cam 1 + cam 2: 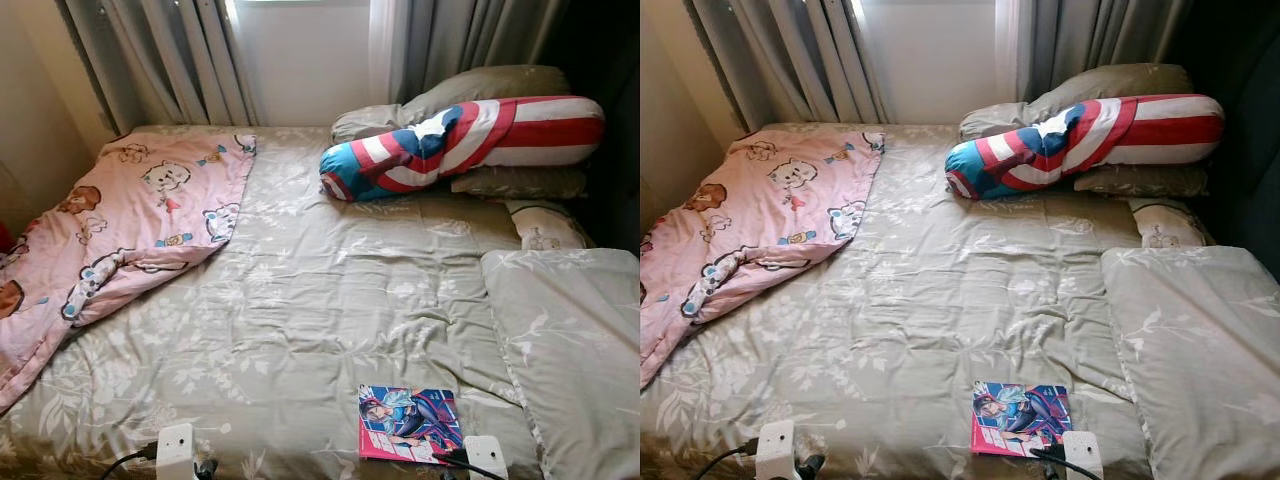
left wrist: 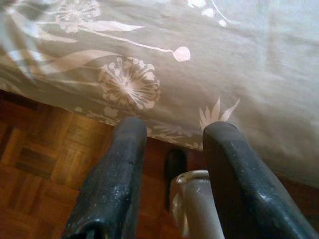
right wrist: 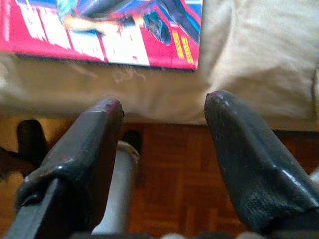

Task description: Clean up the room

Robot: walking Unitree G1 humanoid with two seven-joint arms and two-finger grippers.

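A comic book (image 1: 408,422) with a red and blue cover lies flat on the grey floral duvet (image 1: 300,300), near the bed's front edge on the right. My right gripper (image 3: 164,102) hangs open just below that edge, with the book (image 3: 99,30) straight beyond its fingertips and not touching them. My left gripper (image 2: 172,132) is open too, low by the front edge on the left, facing the hanging duvet (image 2: 224,59). A pink cartoon blanket (image 1: 130,220) lies rumpled over the bed's left side and slips off the edge.
A red, white and blue bolster (image 1: 460,140) leans on grey pillows (image 1: 480,90) at the head of the bed. Another grey pillow (image 1: 570,330) lies along the right side. Curtains (image 1: 170,60) and a window are behind. Parquet floor (image 2: 45,164) runs under the bed edge.
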